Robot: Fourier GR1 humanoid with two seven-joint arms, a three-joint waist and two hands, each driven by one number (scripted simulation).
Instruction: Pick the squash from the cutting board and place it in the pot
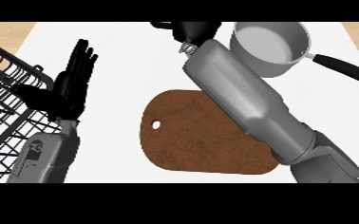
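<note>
Right robot hand (192, 30): sat at the 12 o'clock edge of the view, just left of the pot, at the end of a grey forearm that ran up from the 5 o'clock corner. Its black fingers looked bunched, but whether they were curled round anything could not be told.
Left robot hand (76, 72): stood at 9 o'clock, fingers straight and pointing up, holding nothing, resting beside the wire rack.
Squash: not visible anywhere; it did not show on the cutting board or inside the pot, and whether the right robot hand hid it could not be told.
Cutting board (184, 133): a brown board with a small hole near its left edge lay flat at the centre, toward 6 o'clock; the right forearm crossed over its upper right part.
Pot (269, 45): a grey pot stood at 1 o'clock, its inside bare as far as it showed, its black handle (339, 66) pointing toward 3 o'clock.
Wire rack (17, 99): a black wire rack filled the 9 o'clock edge.
Worktop (119, 42): white, carrying the board, the pot and the rack.
</note>
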